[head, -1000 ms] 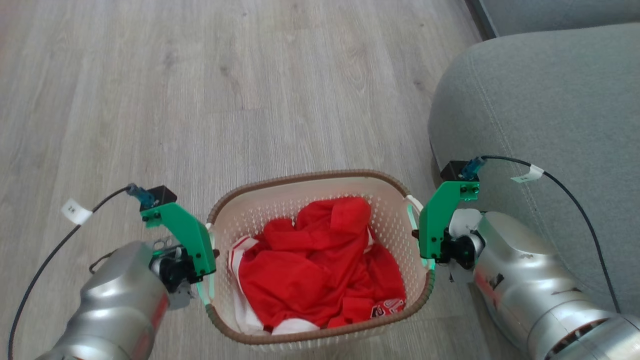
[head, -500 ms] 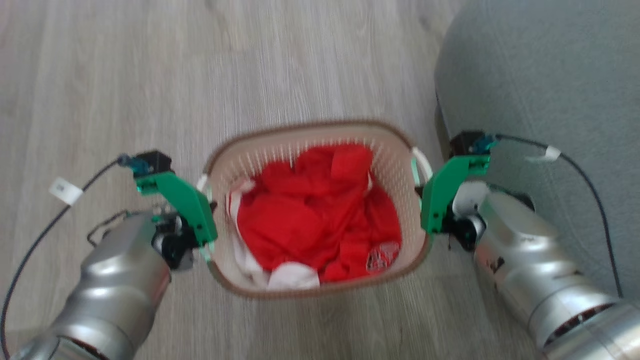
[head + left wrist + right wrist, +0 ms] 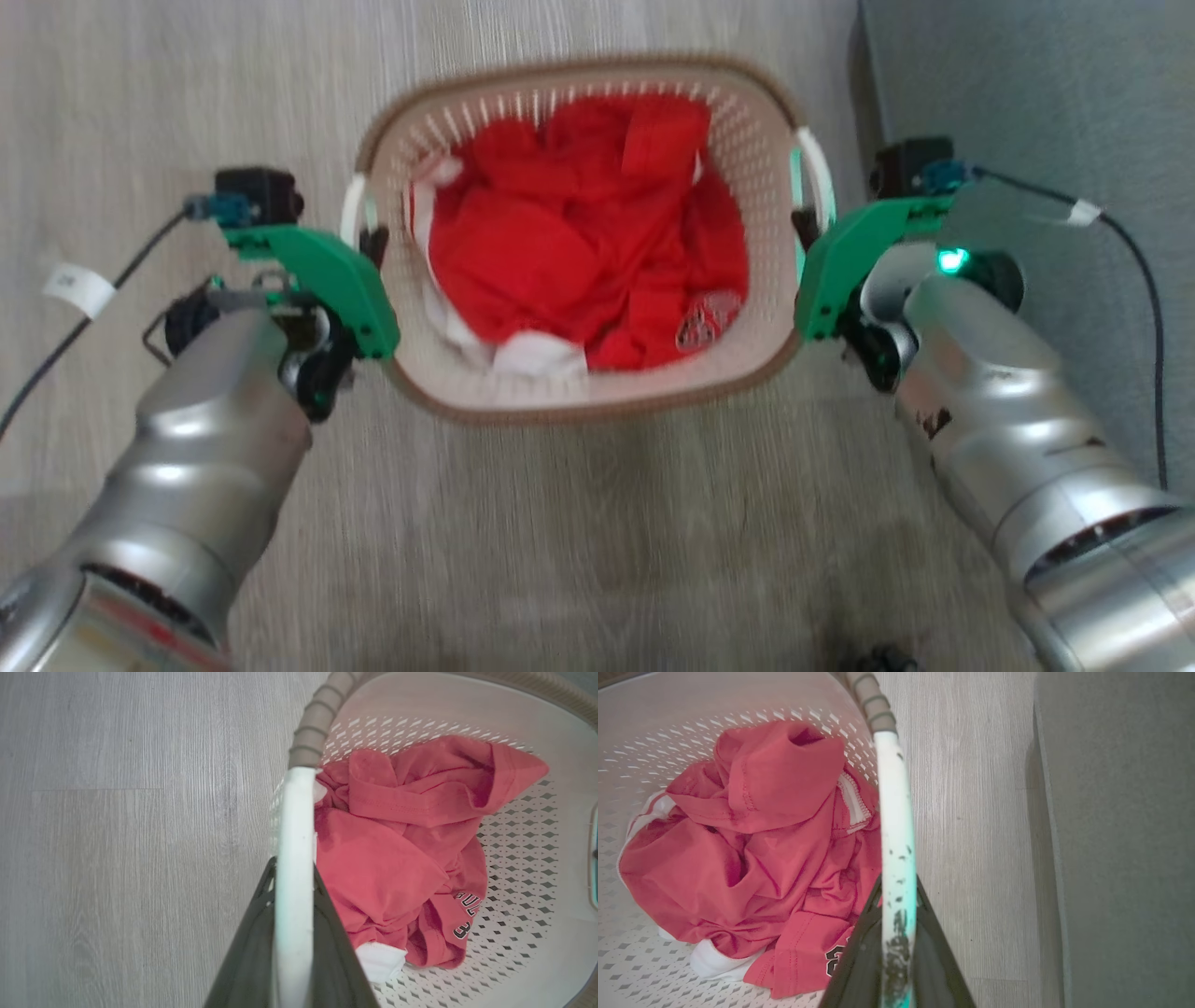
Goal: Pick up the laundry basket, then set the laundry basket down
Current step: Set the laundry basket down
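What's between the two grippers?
The laundry basket, red clothing inside, spans between left gripper and right gripper, each shut on a white handle; head view.

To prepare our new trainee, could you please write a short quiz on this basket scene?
1. True or false: the basket is empty.
2. What do the fingers of the left gripper and the right gripper each close on? A) the rim B) a white handle C) the shirt
3. What grey thing stands on the robot's right of the basket?
Key: 1. False; a red shirt lies in it. 2. B; the left handle and the right handle. 3. The sofa.
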Tool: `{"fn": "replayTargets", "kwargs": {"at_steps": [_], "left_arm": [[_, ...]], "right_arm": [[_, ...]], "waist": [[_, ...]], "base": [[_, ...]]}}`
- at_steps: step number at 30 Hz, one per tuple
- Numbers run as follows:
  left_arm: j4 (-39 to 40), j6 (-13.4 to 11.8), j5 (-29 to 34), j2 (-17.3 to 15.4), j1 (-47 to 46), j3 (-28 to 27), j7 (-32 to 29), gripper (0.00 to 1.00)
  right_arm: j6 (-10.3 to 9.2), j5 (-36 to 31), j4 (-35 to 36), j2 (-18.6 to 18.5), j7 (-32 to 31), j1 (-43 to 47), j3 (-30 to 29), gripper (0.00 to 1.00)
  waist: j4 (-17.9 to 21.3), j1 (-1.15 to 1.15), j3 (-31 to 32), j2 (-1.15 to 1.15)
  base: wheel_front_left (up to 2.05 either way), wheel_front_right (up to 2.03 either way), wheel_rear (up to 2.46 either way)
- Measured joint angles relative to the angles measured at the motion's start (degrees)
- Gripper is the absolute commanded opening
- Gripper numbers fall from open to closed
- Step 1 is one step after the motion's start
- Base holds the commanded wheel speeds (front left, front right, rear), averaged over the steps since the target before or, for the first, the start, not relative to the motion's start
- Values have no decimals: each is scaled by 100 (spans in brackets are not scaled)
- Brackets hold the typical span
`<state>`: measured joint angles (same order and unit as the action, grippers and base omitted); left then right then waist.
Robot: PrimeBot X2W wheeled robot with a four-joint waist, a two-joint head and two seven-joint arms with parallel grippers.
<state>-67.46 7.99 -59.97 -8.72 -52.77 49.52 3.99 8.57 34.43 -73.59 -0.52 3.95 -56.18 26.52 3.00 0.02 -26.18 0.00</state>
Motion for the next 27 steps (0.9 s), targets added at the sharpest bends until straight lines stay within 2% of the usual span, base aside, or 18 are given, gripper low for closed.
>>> {"fn": "replayTargets", "kwargs": {"at_steps": [13, 19, 27], "left_arm": [[-188, 10, 260, 35, -674, 174, 800, 0], [-264, 4, 353, 114, -890, 170, 945, 0], [-300, 5, 439, 240, -1088, 152, 1004, 0]], "right_arm": [[0, -755, 10, -2, 905, -448, -432, 0], [1, -1210, 19, -44, 1022, -609, -744, 0], [9, -1793, 49, -85, 1028, -733, -1480, 0]], "waist": [[-51, -1, -1265, 0], [-119, -1, -1771, 0], [-195, -1, -2286, 0]], "base": [[0, 0, 0], [0, 0, 0], [0, 0, 0]]}}
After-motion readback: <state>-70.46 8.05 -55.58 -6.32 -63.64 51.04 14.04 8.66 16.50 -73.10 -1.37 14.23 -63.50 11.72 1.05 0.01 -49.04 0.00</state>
